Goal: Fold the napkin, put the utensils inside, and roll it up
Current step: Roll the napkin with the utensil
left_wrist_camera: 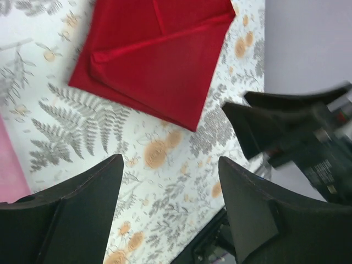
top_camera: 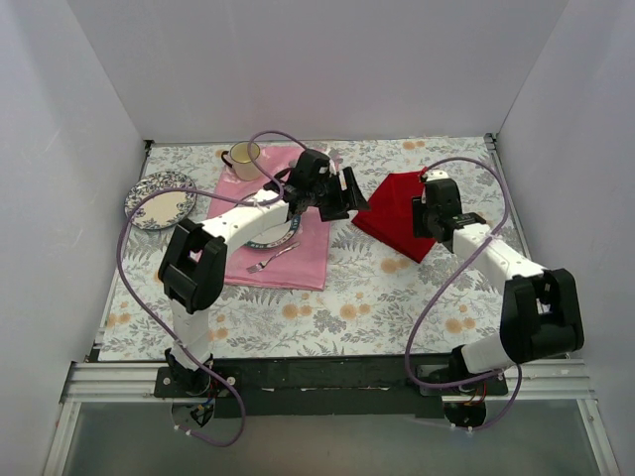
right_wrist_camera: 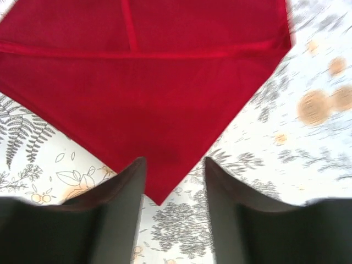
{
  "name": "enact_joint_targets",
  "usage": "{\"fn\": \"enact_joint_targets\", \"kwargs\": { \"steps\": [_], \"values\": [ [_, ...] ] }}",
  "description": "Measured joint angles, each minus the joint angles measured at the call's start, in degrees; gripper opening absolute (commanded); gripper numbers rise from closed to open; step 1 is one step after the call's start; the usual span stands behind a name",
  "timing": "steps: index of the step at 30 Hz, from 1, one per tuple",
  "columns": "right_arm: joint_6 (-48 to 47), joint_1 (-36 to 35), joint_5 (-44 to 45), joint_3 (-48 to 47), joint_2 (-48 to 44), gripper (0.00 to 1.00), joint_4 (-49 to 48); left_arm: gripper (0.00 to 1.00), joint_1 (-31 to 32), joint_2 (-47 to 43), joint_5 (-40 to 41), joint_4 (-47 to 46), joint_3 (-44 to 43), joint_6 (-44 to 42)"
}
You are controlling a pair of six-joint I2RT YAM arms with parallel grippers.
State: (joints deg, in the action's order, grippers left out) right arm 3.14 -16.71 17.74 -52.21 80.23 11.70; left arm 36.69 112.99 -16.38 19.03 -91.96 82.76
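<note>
Top external view: a floral table cover (top_camera: 377,297) carries the pink cloth (top_camera: 298,260) at its left-centre. The napkin (top_camera: 392,213), deep red and folded with one point toward the near edge, lies flat well to the right of the pink cloth. The left gripper (top_camera: 342,198) hangs over the pink cloth's right edge. In its wrist view its fingers are spread with nothing between them (left_wrist_camera: 170,165). The right gripper (top_camera: 432,213) hangs over the napkin's right part, its fingers parted (right_wrist_camera: 175,165) either side of the napkin's (right_wrist_camera: 148,82) near corner. A patterned plate (top_camera: 160,199) lies left of the pink cloth, a mug (top_camera: 243,155) sits at its far corner, and a thin silver utensil (top_camera: 273,260) rests on it.
</note>
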Motion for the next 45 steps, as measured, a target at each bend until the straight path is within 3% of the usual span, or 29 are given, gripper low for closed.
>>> {"fn": "enact_joint_targets", "kwargs": {
  "steps": [5, 10, 19, 25, 32, 38, 45],
  "values": [
    [3.5, 6.0, -7.3, -0.6, 6.8, 0.33, 3.2, 0.66, 0.0, -3.1, -5.5, -6.1, 8.7, 3.1],
    [5.2, 6.9, -12.2, 0.8, 7.9, 0.28, 4.3, 0.65, 0.5, -3.1, -7.7, -7.8, 13.6, 4.7],
    [6.5, 6.3, -13.6, 7.7, 6.2, 0.26, 3.4, 0.65, 1.4, -3.1, -8.5, -10.2, 14.3, 5.7],
    [7.7, 3.8, -14.7, 9.5, 2.6, 0.31, 4.3, 0.66, 1.6, -3.1, -8.0, -10.3, 14.3, 5.6],
    [4.0, 2.1, -12.6, 5.2, 1.1, 0.61, 7.3, 0.70, 1.6, -3.1, -5.9, -8.9, 14.2, 4.7],
    [-6.1, -5.3, -9.2, 0.3, 3.6, 0.62, 4.3, 0.72, 0.4, -4.8, -2.3, -6.5, 14.3, 5.9],
    [-17.2, -14.1, -1.9, 0.1, 8.0, 0.57, -0.2, 0.72, -2.6, -14.5, 3.0, -5.8, 17.1, 10.1]
  ]
}}
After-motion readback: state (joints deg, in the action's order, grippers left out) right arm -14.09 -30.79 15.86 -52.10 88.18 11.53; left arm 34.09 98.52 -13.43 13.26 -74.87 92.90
